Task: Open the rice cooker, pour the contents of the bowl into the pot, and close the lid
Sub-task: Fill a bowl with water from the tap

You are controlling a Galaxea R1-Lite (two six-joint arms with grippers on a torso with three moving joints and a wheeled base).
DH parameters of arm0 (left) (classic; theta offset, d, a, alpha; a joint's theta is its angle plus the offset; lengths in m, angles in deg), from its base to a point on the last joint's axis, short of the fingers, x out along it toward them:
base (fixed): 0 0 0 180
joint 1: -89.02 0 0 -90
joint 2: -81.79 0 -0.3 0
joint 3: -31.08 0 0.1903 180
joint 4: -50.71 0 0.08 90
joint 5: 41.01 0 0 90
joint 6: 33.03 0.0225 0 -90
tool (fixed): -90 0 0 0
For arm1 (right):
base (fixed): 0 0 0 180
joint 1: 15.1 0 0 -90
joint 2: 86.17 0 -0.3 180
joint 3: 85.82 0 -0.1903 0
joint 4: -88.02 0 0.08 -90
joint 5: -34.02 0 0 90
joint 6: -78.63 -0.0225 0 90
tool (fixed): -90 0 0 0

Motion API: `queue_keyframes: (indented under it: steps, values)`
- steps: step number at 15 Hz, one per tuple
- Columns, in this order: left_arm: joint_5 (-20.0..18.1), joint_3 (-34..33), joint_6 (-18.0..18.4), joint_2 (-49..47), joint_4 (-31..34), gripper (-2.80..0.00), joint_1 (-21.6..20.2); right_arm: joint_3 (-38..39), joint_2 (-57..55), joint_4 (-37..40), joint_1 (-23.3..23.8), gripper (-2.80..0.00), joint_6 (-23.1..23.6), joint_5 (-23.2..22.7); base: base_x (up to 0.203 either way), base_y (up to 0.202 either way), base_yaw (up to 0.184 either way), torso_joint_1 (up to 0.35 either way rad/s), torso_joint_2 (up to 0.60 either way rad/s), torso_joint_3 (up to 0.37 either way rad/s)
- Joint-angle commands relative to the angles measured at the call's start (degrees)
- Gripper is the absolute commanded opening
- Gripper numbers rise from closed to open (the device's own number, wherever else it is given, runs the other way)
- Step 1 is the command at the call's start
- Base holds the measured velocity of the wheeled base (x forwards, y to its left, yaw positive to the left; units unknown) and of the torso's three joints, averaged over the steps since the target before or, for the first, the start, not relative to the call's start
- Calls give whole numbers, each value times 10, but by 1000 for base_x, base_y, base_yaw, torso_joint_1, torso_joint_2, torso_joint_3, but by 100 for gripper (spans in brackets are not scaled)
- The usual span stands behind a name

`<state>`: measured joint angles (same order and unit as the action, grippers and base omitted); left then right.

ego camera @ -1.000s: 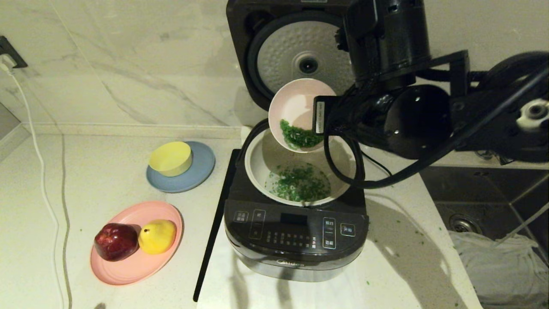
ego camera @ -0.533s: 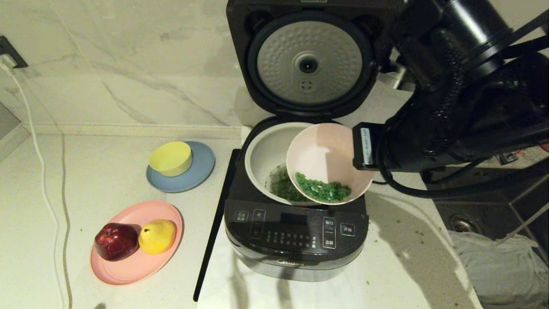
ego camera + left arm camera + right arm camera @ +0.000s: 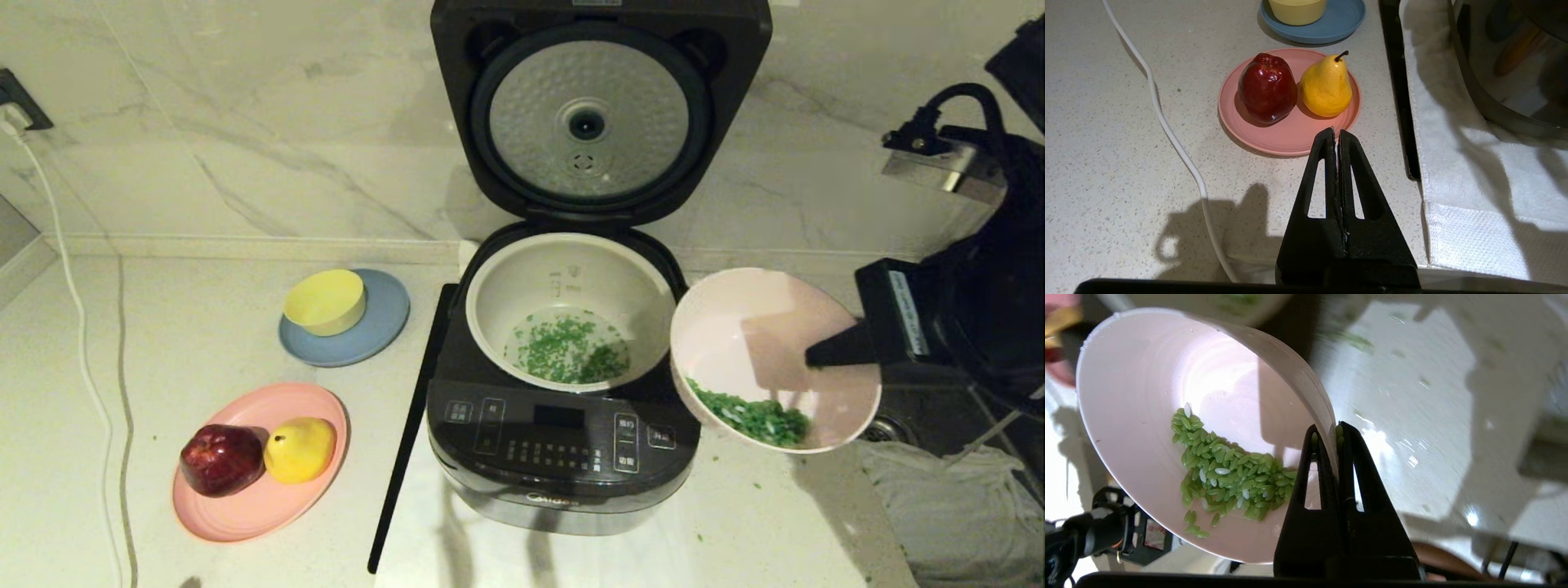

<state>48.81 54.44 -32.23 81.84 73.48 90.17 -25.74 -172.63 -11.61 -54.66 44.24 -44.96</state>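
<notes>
After pouring: right hand (image 3: 816,357) pinching bowl (image 3: 767,343) rim beside pot (image 3: 571,282), green contents (image 3: 755,416) left; next, moving it away from pot.

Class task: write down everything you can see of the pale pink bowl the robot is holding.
The pink bowl is small, round and smooth inside, and looks like plastic. It hangs tilted in the air beside the open rice cooker, above the counter edge. The right gripper is shut on its rim, one finger inside and one outside. A clump of green grains, a few of them white, lies against its lower wall.
</notes>
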Motion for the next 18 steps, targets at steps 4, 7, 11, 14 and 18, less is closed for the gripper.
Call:
queue_keyframes:
  steps: [4, 7, 11, 14, 18]
  values:
    - [0, -4, 0, 0, 0, -280, 0, 68, 56, -2, 166, -280, 2, -66, 0, 0, 0, 0, 0, 0]
    - [0, -4, 0, 0, 0, -280, 0, 115, 55, -40, 274, -280, 22, -121, 0, 0, 0, 0, 0, 0]
    - [0, -4, 0, 0, 0, -280, 0, 187, 40, -107, 388, -280, 44, -161, 0, 0, 0, 0, 0, 0]
    - [0, -4, 1, 0, 0, -280, 0, 246, 20, -167, 484, -280, 51, -197, 0, 0, 0, 0, 0, 0]
    - [0, -4, 0, 0, 0, -280, 0, 319, -24, -250, 620, -280, 70, -234, 0, 0, 0, 0, 0, 0]
